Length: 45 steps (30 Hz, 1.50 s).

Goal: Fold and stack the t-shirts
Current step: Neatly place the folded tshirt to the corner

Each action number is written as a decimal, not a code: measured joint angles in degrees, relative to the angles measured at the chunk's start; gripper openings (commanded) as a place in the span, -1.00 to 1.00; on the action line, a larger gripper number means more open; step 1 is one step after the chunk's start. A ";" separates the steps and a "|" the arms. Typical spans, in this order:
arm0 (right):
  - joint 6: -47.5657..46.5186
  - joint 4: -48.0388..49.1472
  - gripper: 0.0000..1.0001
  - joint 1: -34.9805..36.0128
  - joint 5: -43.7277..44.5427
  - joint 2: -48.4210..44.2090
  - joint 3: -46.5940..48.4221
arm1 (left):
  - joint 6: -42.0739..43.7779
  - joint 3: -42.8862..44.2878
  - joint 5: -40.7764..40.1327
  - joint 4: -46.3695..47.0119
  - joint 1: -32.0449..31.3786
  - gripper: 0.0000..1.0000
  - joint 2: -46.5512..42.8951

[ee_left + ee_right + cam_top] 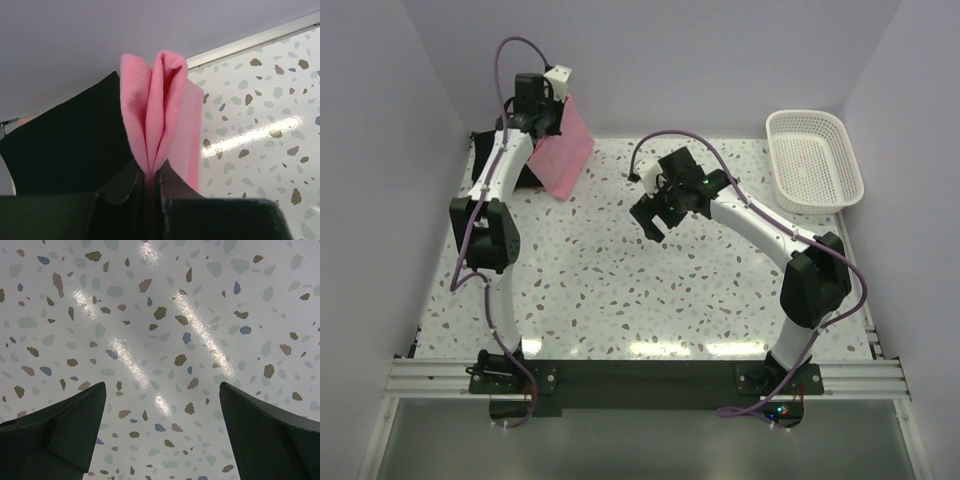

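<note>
The folded pink t-shirt [565, 148] hangs tilted at the table's far left, lifted off the surface by my left gripper [538, 118]. In the left wrist view the pink t-shirt [157, 107] bunches up out of the jaws of my left gripper [149, 175], which is shut on its layers. The black t-shirt [65, 145] lies folded just behind and to the left of it; in the top view only a strip of the black t-shirt [480, 150] shows behind the left arm. My right gripper [658, 215] hovers open over bare table near the middle, nothing between its fingers [75, 425].
A white lattice basket [813, 160] stands at the far right corner. Purple walls close the table on the left, back and right. The speckled tabletop [650, 290] stretches between the two arms.
</note>
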 measured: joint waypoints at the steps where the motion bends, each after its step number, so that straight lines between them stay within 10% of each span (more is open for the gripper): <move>1: 0.00 -0.02 0.97 0.00 -0.02 0.15 0.00 | -0.09 0.00 0.15 -0.07 0.00 -1.00 -0.35; 45: -0.79 -0.72 0.97 0.00 1.49 2.89 1.18 | 1.88 0.02 0.26 5.11 6.73 -1.00 -1.11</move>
